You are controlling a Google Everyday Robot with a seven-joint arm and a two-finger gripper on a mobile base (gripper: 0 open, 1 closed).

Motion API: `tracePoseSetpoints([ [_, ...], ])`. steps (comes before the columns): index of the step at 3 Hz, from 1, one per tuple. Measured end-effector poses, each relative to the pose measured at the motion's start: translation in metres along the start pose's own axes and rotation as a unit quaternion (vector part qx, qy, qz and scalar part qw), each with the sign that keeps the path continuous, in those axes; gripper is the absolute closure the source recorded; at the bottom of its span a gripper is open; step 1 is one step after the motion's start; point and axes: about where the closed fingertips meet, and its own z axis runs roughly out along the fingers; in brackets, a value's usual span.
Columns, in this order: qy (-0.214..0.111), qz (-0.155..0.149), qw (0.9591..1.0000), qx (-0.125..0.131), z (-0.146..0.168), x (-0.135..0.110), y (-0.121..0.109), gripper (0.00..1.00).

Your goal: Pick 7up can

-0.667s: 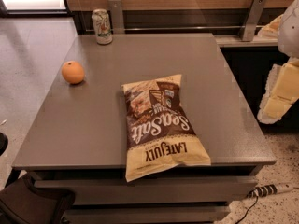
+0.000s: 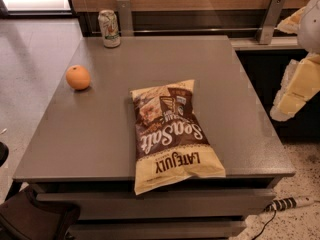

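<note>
The 7up can [image 2: 109,28] stands upright at the far left corner of the grey table [image 2: 100,134]. It is whitish-silver with a green band and a silver top. My gripper [image 2: 295,91] shows as pale yellow-white parts at the right edge of the view, off the table's right side and above floor level. It is far from the can, about a table's width to its right and nearer to me. Nothing is seen in it.
An orange [image 2: 78,77] lies near the table's left edge, in front of the can. A brown and cream Sea Salt chip bag [image 2: 172,134] lies flat at the middle front. A wooden wall with metal brackets [image 2: 270,19] runs behind the table. A power strip [image 2: 287,203] lies on the floor.
The arm parts at the right edge have shifted slightly upward. The can, the orange and the chip bag have not moved.
</note>
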Motion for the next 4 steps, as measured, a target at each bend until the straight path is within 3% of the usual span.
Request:
tracePoseSetpoints([
  [1, -0.065, 0.057, 0.9958, 0.032, 0.009, -0.003, -0.019, 0.0],
  [2, -0.156, 0.11, 0.9808, 0.041, 0.033, -0.008, -0.019, 0.0],
  [3, -0.27, 0.136, 0.9508, 0.068, 0.042, -0.035, -0.047, 0.0],
  [4, -0.413, 0.182, 0.8851, 0.114, 0.029, -0.069, -0.096, 0.0],
])
